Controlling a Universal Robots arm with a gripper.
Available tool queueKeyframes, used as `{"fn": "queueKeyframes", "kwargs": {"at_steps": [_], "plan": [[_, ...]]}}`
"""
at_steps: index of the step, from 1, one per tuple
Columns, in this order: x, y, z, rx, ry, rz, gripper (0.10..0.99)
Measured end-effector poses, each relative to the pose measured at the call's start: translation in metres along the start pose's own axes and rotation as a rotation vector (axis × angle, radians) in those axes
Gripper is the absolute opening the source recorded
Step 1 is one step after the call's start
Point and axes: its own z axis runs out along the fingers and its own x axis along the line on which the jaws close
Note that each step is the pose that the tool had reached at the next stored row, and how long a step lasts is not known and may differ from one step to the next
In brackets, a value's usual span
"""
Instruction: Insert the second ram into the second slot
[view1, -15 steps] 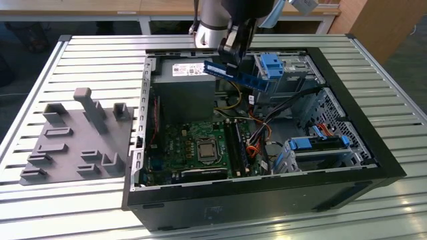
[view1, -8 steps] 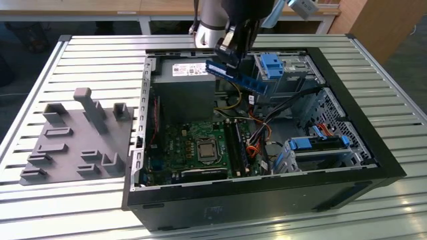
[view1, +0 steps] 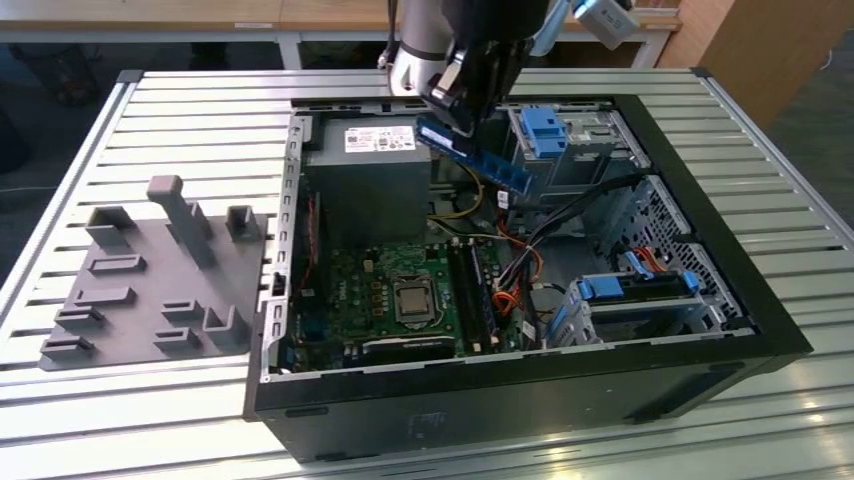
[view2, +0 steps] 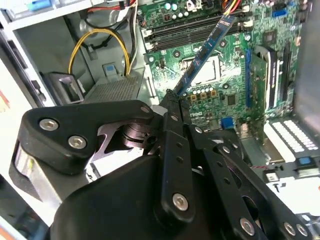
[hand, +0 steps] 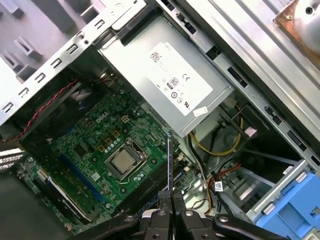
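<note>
Above the motherboard (view1: 387, 290), inside the open computer case (view1: 727, 265), the second ram (view1: 483, 160) hangs tilted, apart from the memory slots (view1: 470, 285). The hand (view1: 451, 115), pointing downward, clamps it near its middle.

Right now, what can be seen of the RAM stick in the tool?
The second ram is a thin, long, flat blue circuit-board stick with dark chips and pale patches along its face. The tool is shut on it near its middle, pinching its flat faces; both ends jut out free. In the exterior view it hangs tilted above the open computer case, touching nothing else. In the first wrist view it shows edge-on as a thin line over the motherboard, not seated in any slot.
</note>
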Motion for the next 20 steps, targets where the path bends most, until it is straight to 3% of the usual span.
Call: {"fn": "queueKeyframes", "kwargs": {"at_steps": [20], "plan": [[0.0000, 0.0000, 0.0010, 0.004, -0.0093, 0.254, 0.129]]}}
